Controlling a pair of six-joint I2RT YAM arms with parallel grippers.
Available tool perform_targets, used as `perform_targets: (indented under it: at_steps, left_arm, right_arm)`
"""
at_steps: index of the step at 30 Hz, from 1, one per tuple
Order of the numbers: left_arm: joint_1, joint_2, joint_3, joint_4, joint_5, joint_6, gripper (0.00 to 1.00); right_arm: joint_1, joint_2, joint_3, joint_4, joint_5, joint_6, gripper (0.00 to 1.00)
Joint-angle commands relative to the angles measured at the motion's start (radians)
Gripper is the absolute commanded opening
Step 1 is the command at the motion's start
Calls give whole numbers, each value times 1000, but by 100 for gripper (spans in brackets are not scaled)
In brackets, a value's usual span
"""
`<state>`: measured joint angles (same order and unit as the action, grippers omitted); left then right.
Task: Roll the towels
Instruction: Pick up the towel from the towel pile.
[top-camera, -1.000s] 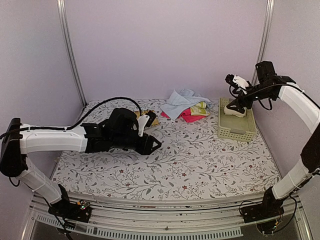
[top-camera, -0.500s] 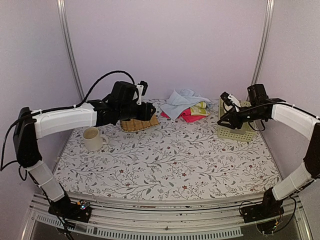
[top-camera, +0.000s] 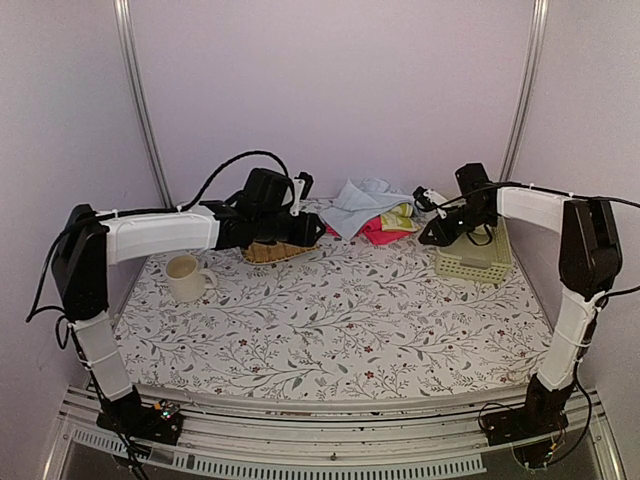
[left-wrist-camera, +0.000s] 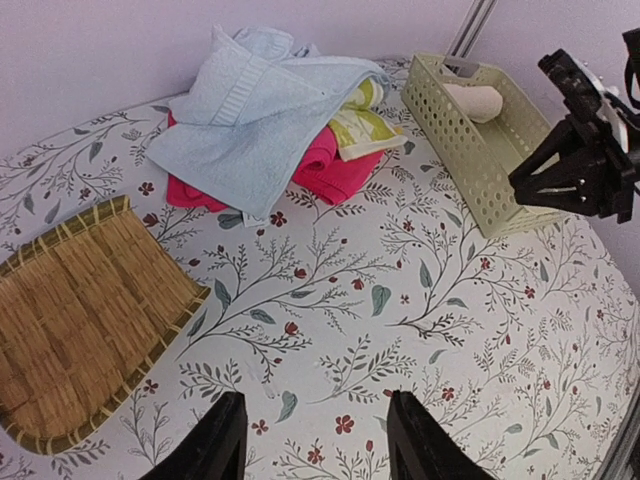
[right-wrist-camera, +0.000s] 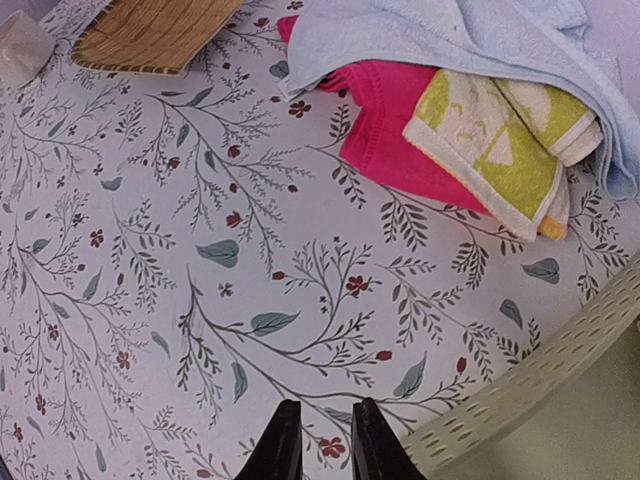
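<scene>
The towels lie in a heap at the back of the table. A light blue towel (top-camera: 358, 200) (left-wrist-camera: 250, 110) (right-wrist-camera: 440, 30) is on top, over a pink one (top-camera: 378, 233) (left-wrist-camera: 325, 165) (right-wrist-camera: 400, 130) and a yellow-green one (top-camera: 400, 215) (left-wrist-camera: 360, 130) (right-wrist-camera: 490, 140). A rolled cream-white towel (left-wrist-camera: 475, 100) rests in the green basket (top-camera: 478, 262). My left gripper (top-camera: 316, 228) (left-wrist-camera: 318, 405) hovers open and empty left of the heap. My right gripper (top-camera: 427, 238) (right-wrist-camera: 323, 418) hangs between heap and basket, its jaws a narrow gap apart with nothing between them.
A tan woven mat (top-camera: 275, 250) (left-wrist-camera: 80, 300) (right-wrist-camera: 150, 35) lies under my left arm. A cream cup (top-camera: 185, 277) (right-wrist-camera: 20, 45) stands at the left. The basket's lattice wall (left-wrist-camera: 470, 160) (right-wrist-camera: 520, 400) is just right of my right gripper. Purple walls close the back and sides.
My left arm swung from mid-table back over the mat, uncovering the cup. My right gripper came down from above the basket to its left side, and its jaws narrowed.
</scene>
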<state>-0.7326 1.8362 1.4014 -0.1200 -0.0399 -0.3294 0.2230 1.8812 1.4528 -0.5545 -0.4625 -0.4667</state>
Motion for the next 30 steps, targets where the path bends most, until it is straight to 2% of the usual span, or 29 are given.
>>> perform_targets:
  at_steps: [1, 8, 16, 22, 25, 30]
  left_arm:
    - [4, -70, -80, 35, 30, -21, 49]
    - [4, -153, -204, 42, 55, -57, 49]
    - [3, -232, -297, 33, 77, -99, 49]
    - [0, -247, -317, 33, 94, -116, 49]
    - [-2, -245, -314, 32, 105, -124, 49]
    - [-8, -239, -315, 32, 115, -128, 49]
  right_arm:
    - [4, 119, 185, -20, 70, 27, 25]
    - [15, 340, 535, -27, 40, 114, 51]
    - [75, 539, 746, 46, 82, 111, 71]
    - [109, 634, 828, 155, 115, 124, 75]
    - [116, 700, 905, 182, 167, 135, 72]
    - [118, 744, 913, 269, 224, 125, 66]
